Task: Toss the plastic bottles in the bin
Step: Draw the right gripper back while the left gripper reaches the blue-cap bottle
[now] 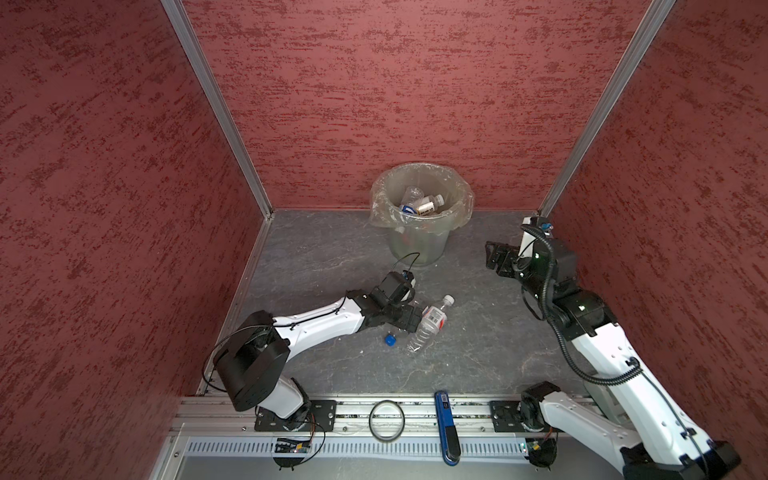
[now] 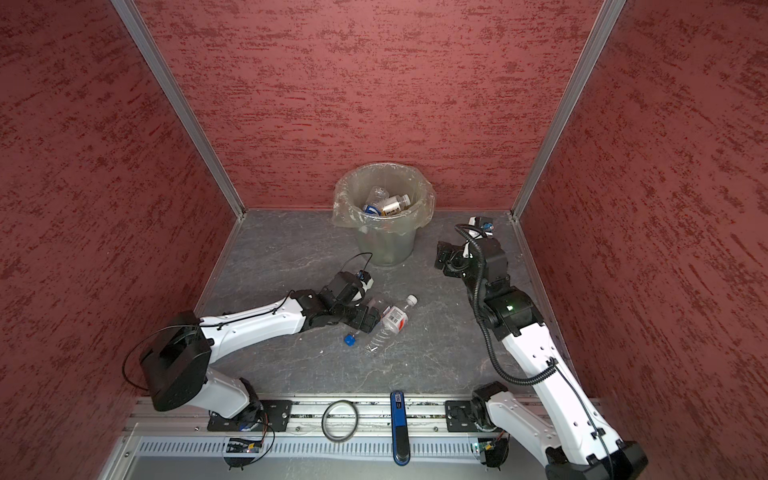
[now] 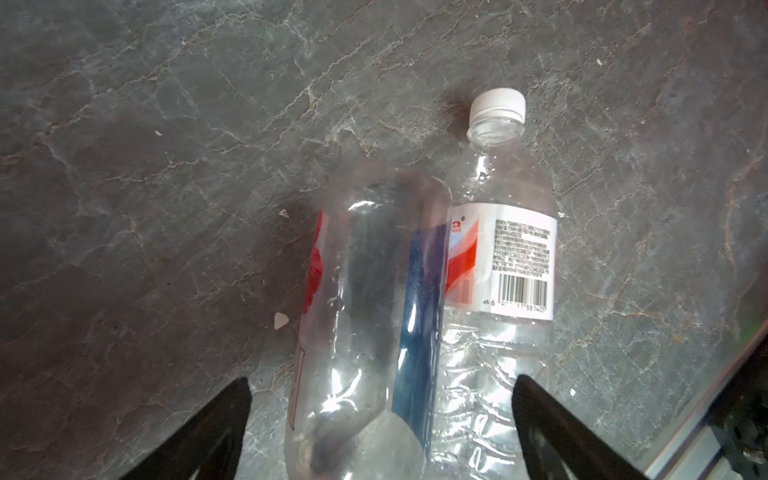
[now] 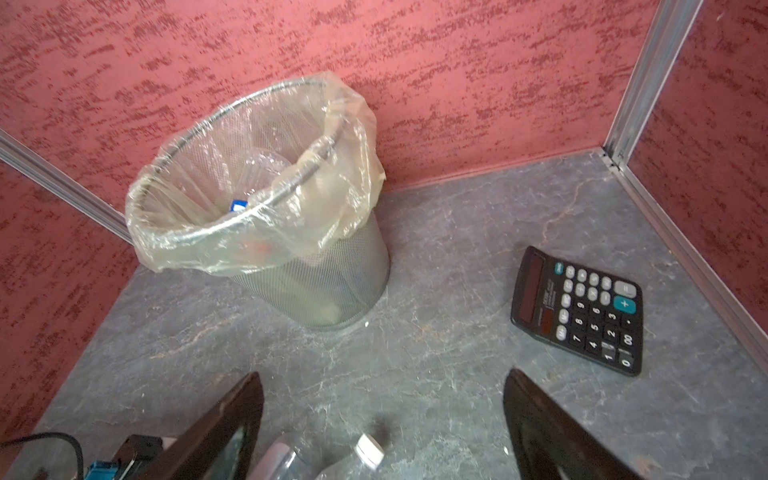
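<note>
Three red textured wall panels (image 1: 395,83) are enclosing the cell on three sides. Aluminium profiles (image 1: 216,108) are joining them at both rear corners. A grey marbled floor (image 1: 332,257) is lying under even light. An aluminium rail (image 1: 415,410) is bordering its near edge.

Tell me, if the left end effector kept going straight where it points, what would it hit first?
Probably the clear plastic bottle with a blue-and-red label, lying ahead between the open fingers of the left end effector; depth is hard to judge.
</note>
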Controlling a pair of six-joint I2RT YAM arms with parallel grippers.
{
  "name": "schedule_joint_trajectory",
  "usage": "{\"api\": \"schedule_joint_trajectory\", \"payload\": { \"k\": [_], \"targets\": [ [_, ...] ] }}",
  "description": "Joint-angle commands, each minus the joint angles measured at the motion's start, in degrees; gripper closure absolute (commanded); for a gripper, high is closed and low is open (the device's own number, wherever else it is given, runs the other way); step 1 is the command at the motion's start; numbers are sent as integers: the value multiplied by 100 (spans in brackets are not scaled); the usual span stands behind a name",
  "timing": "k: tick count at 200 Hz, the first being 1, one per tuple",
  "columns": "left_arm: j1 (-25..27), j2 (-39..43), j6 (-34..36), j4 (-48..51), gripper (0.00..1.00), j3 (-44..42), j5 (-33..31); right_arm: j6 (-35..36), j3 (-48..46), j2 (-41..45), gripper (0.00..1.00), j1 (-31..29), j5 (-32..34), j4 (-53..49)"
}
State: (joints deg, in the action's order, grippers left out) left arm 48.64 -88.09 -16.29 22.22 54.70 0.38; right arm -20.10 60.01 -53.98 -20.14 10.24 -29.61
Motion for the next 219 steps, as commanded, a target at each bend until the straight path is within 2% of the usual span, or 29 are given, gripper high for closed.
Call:
{"api": "schedule_joint_trajectory", "payload": {
  "k": [1,93,125,219],
  "targets": [
    [58,-189,161,206,3,219,-364,85,-161,124,11,10,-36,-113],
    [84,-674,267,424,14,581,-530,146,-345,220,15,15,-4,-114],
    [127,-841,302,662,17,693,-819,151,-373,230,15,14,22,-124],
    [131,-1139,259,826,22,877,-952,137,-433,274,17,13,43,-107]
  ]
}}
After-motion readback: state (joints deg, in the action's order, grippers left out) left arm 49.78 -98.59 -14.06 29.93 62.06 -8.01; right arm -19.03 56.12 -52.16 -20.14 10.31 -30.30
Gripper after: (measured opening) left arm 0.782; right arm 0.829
